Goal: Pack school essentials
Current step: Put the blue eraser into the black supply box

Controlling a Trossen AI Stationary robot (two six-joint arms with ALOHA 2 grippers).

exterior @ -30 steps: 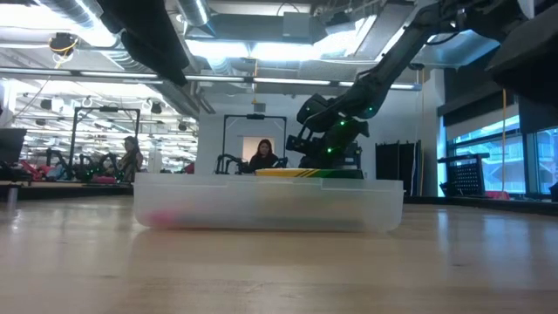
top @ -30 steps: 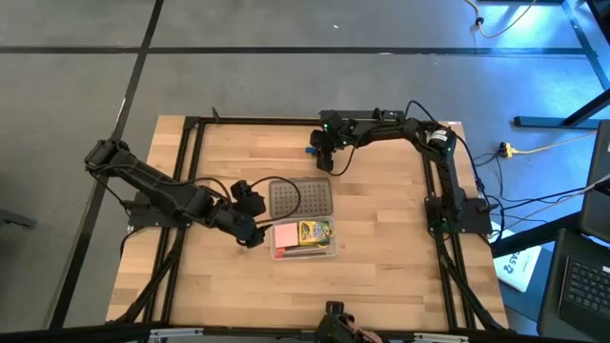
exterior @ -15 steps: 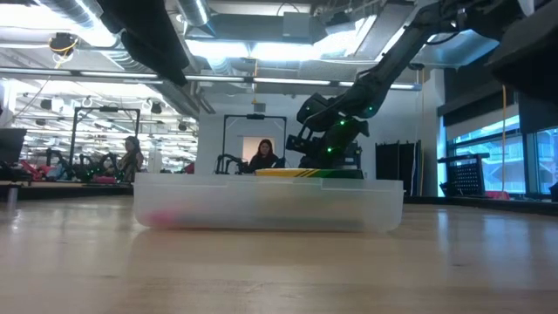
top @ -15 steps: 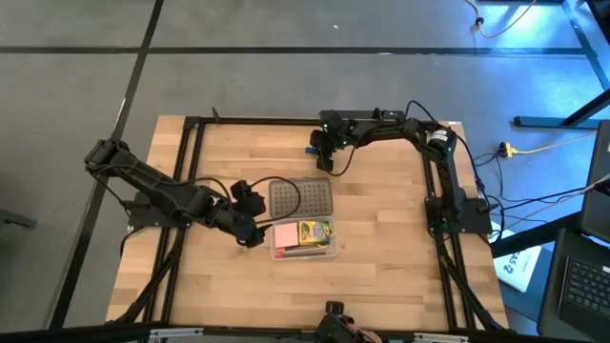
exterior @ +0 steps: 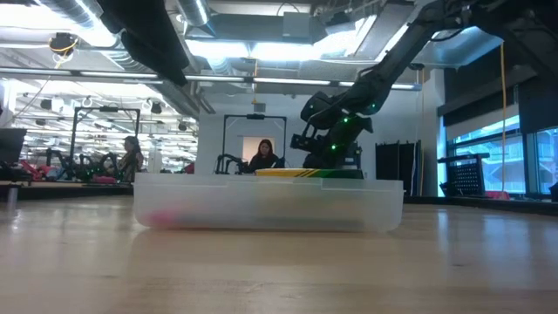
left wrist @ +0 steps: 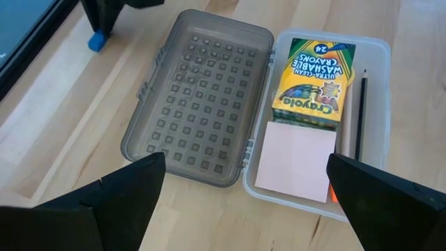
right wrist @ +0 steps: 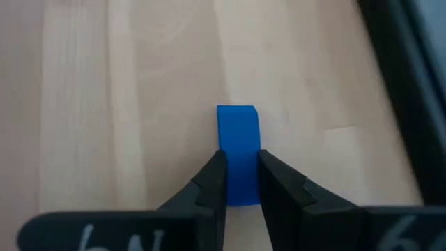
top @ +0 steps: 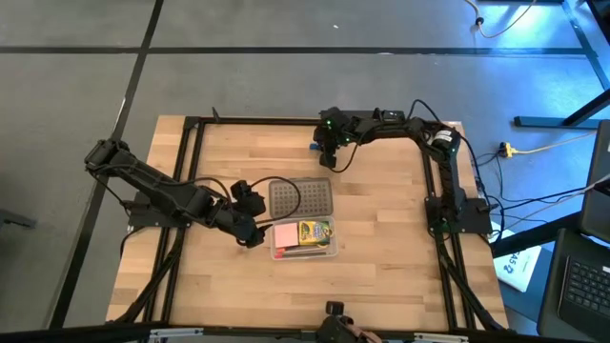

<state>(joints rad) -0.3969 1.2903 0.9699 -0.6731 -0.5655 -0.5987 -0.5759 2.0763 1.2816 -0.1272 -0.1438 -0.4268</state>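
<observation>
Right gripper [right wrist: 240,183] clamped on blue block [right wrist: 237,143], beyond the case [top: 305,238] – block just off bench [top: 381,276]. Left gripper [left wrist: 244,199] spread wide, just beside case.

Two matte-black six-joint arms, each mounted on a black frame rail at the table edge.
Left arm [top: 157,191]: chunky black links, black cable looped at the wrist, two broad, dark wedge-shaped fingers [left wrist: 104,202]. Right arm [top: 434,157]: same black build, thin black cabling run along the links, white collar near the elbow, green status LEDs lit at the wrist [exterior: 336,131]. Right fingers [right wrist: 209,185] were slim, black and tapered; white lettering on the gripper body, unreadable.
</observation>
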